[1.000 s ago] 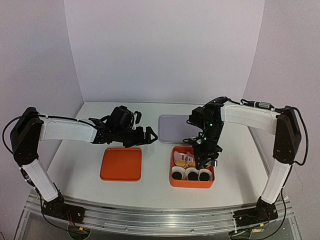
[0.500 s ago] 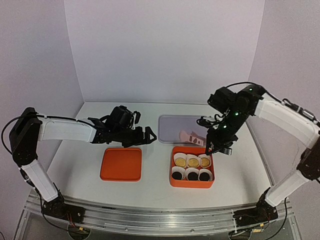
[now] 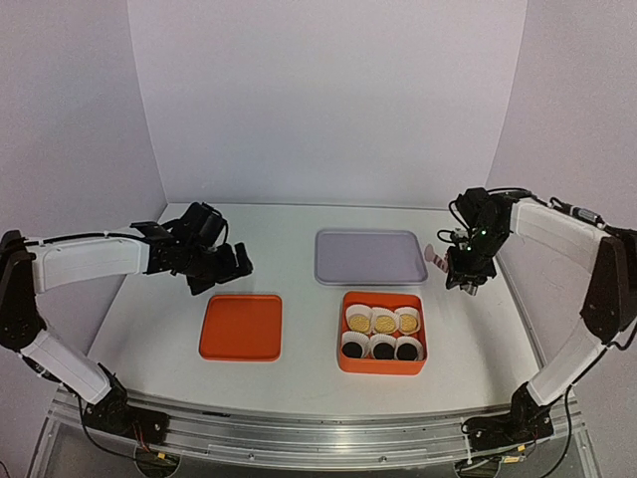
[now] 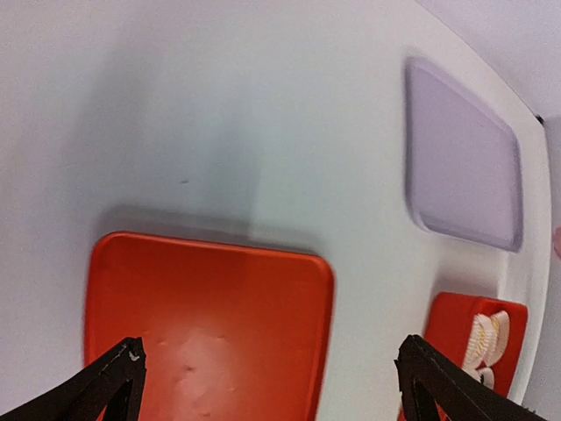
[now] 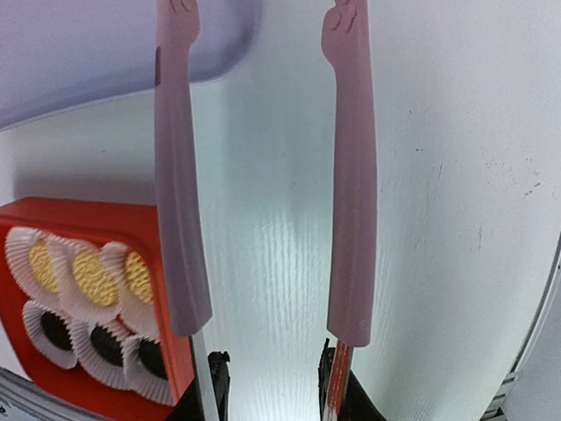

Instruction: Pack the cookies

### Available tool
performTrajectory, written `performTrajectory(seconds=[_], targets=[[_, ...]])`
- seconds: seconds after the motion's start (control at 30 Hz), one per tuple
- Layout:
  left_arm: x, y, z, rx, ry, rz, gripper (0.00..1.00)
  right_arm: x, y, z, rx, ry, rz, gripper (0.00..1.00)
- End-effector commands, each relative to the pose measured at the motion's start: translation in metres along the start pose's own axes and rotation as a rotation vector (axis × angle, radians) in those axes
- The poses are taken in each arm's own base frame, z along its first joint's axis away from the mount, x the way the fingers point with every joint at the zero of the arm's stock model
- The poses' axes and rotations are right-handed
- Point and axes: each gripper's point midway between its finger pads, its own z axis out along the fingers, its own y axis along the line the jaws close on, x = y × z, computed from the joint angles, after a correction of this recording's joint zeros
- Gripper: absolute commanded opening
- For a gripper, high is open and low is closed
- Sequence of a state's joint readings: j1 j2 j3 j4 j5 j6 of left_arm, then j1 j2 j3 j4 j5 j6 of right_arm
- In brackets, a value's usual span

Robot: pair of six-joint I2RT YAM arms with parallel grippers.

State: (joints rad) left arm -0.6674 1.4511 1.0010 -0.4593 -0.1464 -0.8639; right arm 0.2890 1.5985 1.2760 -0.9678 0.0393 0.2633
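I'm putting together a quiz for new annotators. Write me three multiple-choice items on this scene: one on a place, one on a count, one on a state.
1. In the top view, where does the orange box holding the cookies lie relative to the lavender tray?
A. nearer the arms' bases
B. farther from the bases
C. on top of it

2. How many of the cookies are golden yellow?
A. one
B. three
C. five

3. The fingers of the left gripper are:
A. open, with nothing between them
B. shut on a cookie
C. shut on a spoon

Answers:
1 A: the box sits below the tray in the top view, towards the bases.
2 B: three yellow discs fill the far row and three dark ones the near row.
3 A: the left wrist view shows both fingers spread wide, with nothing between them.
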Motion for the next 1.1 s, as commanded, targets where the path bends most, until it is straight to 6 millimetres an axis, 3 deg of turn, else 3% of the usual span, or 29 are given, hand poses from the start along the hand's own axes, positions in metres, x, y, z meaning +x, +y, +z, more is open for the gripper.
performTrajectory(seconds=[0.0,0.2,0.53,0.63,0.77,0.8,1.07], targets=[[0.022,0.073,-0.012,-0.196,0.054,-0.124,1.00,-0.020,-0.020,0.033,0.023,-0.052,0.041,0.31],[0.051,0.098,0.002,-0.235,0.158,-0.161,0.95,-0.014,-0.043,0.067,0.115,-0.067,0.105,0.34],[0.070,0.103,0.023,-0.192,0.205,-0.111,0.78,0.003,-0.058,0.096,0.179,-0.020,0.130,0.42],[0.072,0.106,0.028,-0.205,0.212,-0.092,0.76,0.003,-0.059,0.091,0.181,-0.033,0.137,0.50],[0.077,0.108,0.033,-0.206,0.231,-0.083,0.66,0.002,-0.055,0.079,0.153,-0.062,0.150,0.82],[0.078,0.108,0.035,-0.205,0.234,-0.079,0.63,0.001,-0.053,0.075,0.144,-0.073,0.149,0.85],[0.078,0.111,0.048,-0.238,0.255,-0.016,0.45,-0.010,-0.040,0.030,0.058,-0.188,0.148,0.89]])
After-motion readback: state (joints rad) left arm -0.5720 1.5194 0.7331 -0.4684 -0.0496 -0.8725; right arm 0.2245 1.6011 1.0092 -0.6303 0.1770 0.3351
